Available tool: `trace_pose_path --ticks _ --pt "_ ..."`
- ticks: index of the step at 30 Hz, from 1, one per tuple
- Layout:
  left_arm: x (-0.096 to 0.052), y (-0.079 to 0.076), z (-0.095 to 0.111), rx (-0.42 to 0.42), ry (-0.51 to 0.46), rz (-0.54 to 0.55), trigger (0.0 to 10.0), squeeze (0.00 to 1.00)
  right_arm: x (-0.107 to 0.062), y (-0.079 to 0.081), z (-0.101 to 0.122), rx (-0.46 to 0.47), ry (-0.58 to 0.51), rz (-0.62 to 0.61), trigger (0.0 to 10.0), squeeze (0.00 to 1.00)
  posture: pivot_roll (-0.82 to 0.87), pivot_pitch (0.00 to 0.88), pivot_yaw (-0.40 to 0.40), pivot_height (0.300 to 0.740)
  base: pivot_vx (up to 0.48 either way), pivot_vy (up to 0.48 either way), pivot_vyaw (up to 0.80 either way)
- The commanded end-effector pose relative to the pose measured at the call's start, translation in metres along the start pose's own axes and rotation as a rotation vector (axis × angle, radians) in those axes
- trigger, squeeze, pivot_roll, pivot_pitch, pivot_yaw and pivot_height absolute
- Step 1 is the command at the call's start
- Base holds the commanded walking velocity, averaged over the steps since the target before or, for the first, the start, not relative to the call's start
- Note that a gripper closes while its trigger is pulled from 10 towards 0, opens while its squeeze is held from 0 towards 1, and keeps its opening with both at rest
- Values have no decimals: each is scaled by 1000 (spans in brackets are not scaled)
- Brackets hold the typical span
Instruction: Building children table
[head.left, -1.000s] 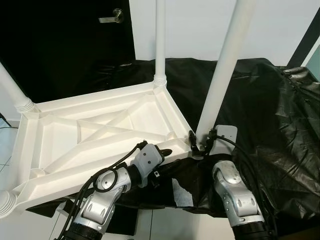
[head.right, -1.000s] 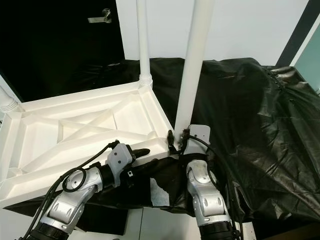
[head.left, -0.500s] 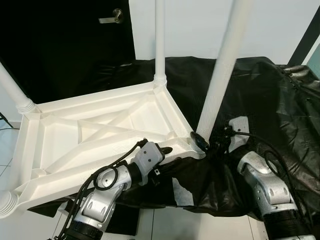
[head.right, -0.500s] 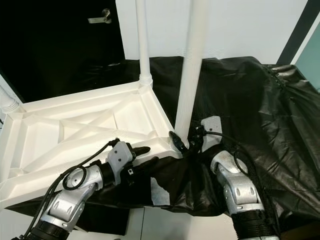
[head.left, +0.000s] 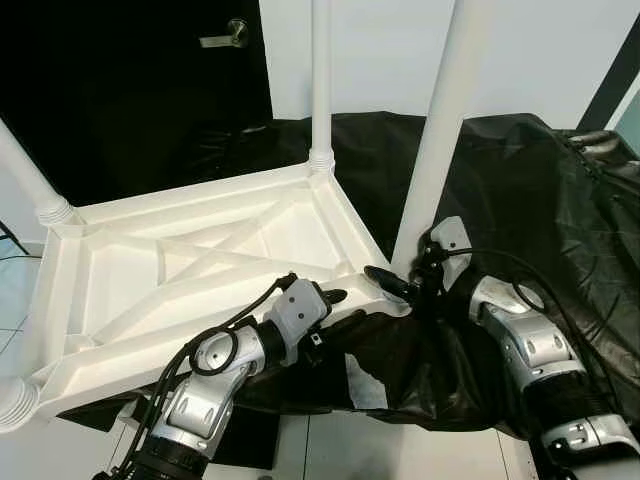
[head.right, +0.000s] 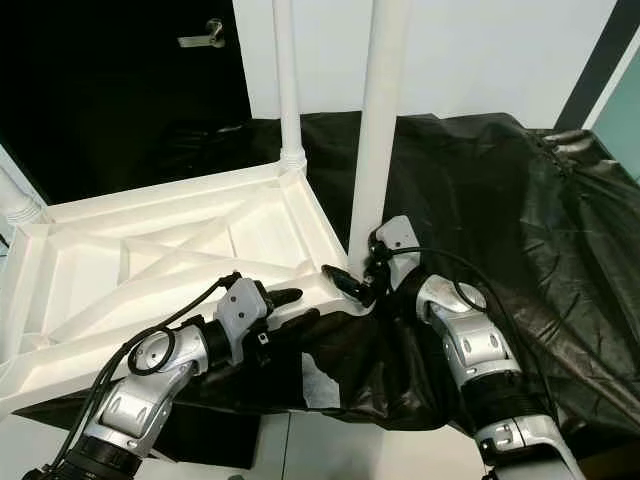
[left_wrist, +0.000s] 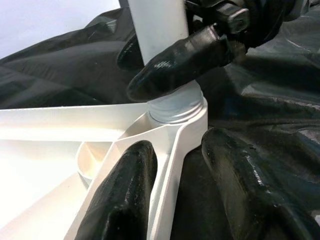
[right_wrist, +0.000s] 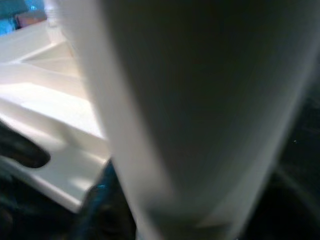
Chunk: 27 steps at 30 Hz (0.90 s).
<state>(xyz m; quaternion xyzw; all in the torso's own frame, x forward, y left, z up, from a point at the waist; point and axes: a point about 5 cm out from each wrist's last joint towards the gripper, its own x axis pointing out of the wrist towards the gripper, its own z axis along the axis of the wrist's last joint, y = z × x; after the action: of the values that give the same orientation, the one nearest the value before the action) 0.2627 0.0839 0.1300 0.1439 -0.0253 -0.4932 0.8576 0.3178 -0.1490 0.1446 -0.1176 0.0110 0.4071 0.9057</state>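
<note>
The white plastic table frame (head.left: 200, 265) lies upside down on a black sheet. One leg (head.left: 320, 80) stands at its far corner, and two more rise at the left corners (head.left: 25, 180). At the near right corner the fourth leg (head.left: 435, 140) stands in its socket (left_wrist: 177, 107). My right gripper (head.left: 400, 280) is shut around that leg's base, one finger (left_wrist: 180, 60) crossing its front. My left gripper (head.left: 325, 300) straddles the frame's rim beside that corner, its fingers (left_wrist: 120, 200) open on either side of the wall. The leg (right_wrist: 190, 110) looms blurred in the right wrist view.
The black sheet (head.left: 540, 200) drapes over the work surface and bunches up at the right. A dark door with a lever handle (head.left: 222, 38) stands behind at the left, a white wall beside it. A pale patch (head.left: 365, 385) shows on the sheet's front edge.
My right arm has swung outward to the right, its wrist turning around the leg's base. The leg now stands more upright. The left gripper has stayed on the rim.
</note>
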Motion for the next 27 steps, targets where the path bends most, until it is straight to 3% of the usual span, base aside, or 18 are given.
trace_pose_path --ticks 1,10,11,12,16,18,21,27 --pt "-2 4 -3 -2 19 48 10000 0 0 3 -6 -14 36 40 0 0 -23 0 9 740 0 0 0" --pt "-2 5 -3 1 19 44 10000 0 -9 2 -17 24 55 42 0 0 -38 0 23 740 0 0 0" --pt "-2 5 -2 1 19 40 10000 0 -10 3 -19 43 57 16 9137 0 -40 0 25 740 0 0 0" --pt "-2 4 -3 0 19 37 10000 0 -11 3 -22 54 62 -18 10000 0 -42 0 25 740 0 0 0" --pt "-2 4 -3 -1 19 34 10000 0 -12 4 -24 63 67 -58 10000 0 -44 0 26 740 0 0 0" --pt "-2 3 -3 -3 20 31 10000 0 -11 6 -29 69 94 -193 10000 0 -46 0 26 740 0 0 0" --pt "-2 2 -3 -4 20 30 10000 0 -10 7 -31 73 105 -256 10000 0 -46 0 27 740 0 0 0" --pt "-3 1 -4 -8 22 28 10000 0 -7 17 -38 151 138 -570 10000 0 -45 0 26 740 0 0 0"
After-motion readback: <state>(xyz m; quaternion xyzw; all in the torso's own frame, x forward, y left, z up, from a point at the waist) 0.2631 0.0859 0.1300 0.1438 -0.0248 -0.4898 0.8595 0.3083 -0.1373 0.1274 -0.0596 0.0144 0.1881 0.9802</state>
